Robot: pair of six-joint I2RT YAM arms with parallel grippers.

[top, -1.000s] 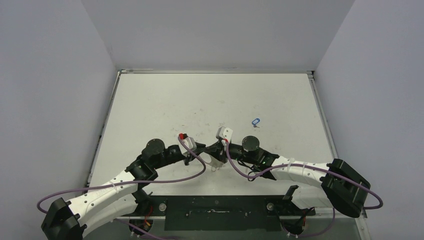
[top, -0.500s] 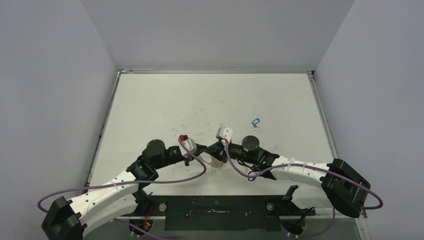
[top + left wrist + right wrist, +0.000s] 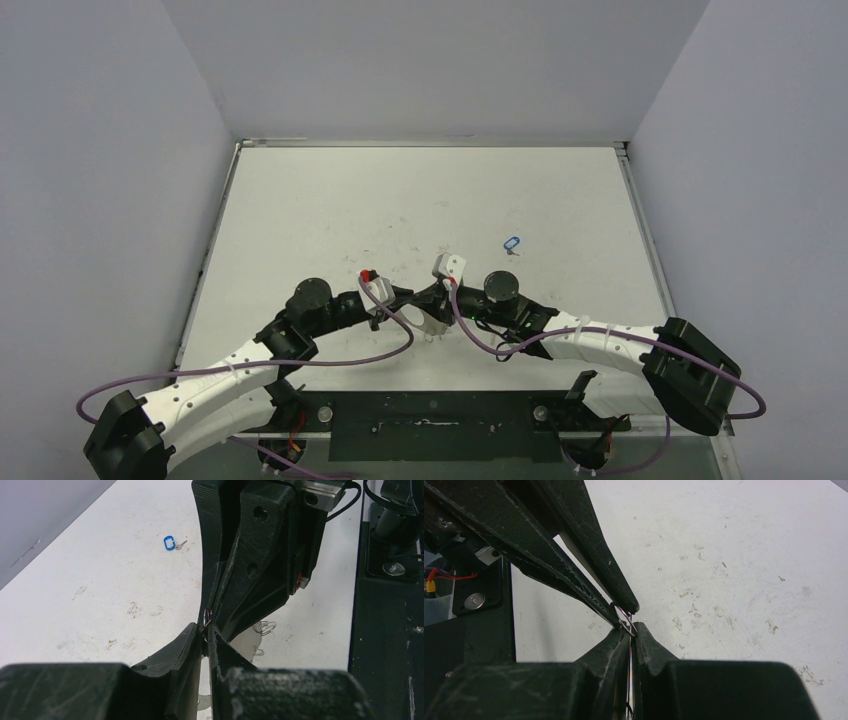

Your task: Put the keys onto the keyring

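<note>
While the two arms meet tip to tip over the near middle of the counter [image 3: 330, 220], you are in the fiddly part of the job: working one wire loop [image 3: 625, 616] of the keyring [image 3: 245, 647] so that a key can go on.

Your right claw [image 3: 630, 630] is pressed together on a thin edge of the keyring, and the pale plate hangs below the tips, well above the counter. Your left claw [image 3: 205, 630] has narrowed to a slit and its tips pinch the same small loop from the opposite side. The two sets of tips touch, or very nearly.

You have no key at the loop that I can make out. The blue-headed key [image 3: 170, 543] lies flat on the counter, well apart from the claws and toward the far right. The dark-headed key does not show in any view, and it may be hidden behind the fingers.

My reading is that no key is proven threaded, so most of the task remains. The next move calls for a steady right hold and a very small, careful pull or twist from the left to part the loop. Too much force could bend the wire or tug the plate out of your right claw.
</note>
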